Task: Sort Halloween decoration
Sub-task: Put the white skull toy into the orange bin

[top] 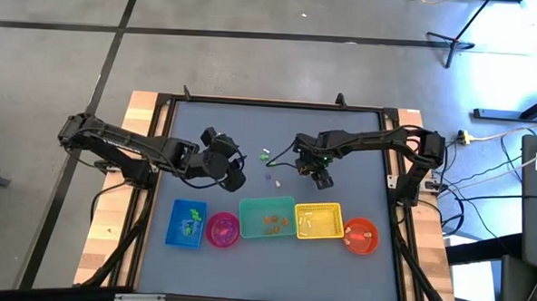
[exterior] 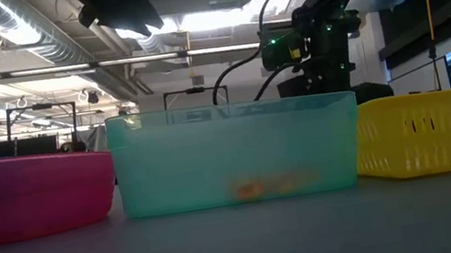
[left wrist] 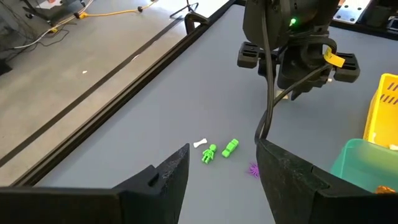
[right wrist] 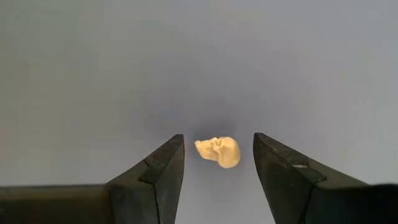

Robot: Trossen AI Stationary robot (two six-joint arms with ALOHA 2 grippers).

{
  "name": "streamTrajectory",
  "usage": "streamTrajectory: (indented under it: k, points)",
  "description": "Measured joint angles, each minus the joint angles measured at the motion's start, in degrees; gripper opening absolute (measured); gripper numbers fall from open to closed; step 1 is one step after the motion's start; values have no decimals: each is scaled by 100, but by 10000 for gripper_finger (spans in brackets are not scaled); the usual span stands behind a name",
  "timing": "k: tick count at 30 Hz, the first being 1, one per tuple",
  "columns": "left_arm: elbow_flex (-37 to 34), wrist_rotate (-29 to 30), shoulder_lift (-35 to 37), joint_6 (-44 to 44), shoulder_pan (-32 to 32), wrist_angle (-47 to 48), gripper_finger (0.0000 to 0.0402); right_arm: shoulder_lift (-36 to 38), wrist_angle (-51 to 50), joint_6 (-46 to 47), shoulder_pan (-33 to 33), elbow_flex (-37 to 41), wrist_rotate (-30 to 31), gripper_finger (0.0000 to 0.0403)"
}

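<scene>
Two dark arms reach in from the side edges toward the middle of the grey tabletop. Right pincer points down, fingers apart, with a small cream skull lying between them on the surface, not clamped. Left pincer has its fingers apart and holds nothing; beyond it lie green trinkets, a white bone and a purple piece. Five coloured containers stand in a row near the front edge; ceiling lights show behind.

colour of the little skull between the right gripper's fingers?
Pale cream skull, lying on the table between the open right gripper; clearest in the right wrist view.
</scene>
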State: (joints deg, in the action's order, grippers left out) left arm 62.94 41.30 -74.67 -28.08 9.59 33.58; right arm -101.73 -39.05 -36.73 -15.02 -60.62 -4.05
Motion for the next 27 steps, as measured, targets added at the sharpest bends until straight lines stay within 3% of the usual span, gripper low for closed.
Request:
streamTrajectory:
  k: [15,27]
  points:
    - [0,-2,0,-4,-3,-35,172,-162,25,-153,2,7,103,183]
    - [0,-4,0,-2,-3,-31,172,-164,-14,-127,2,9,59,98]
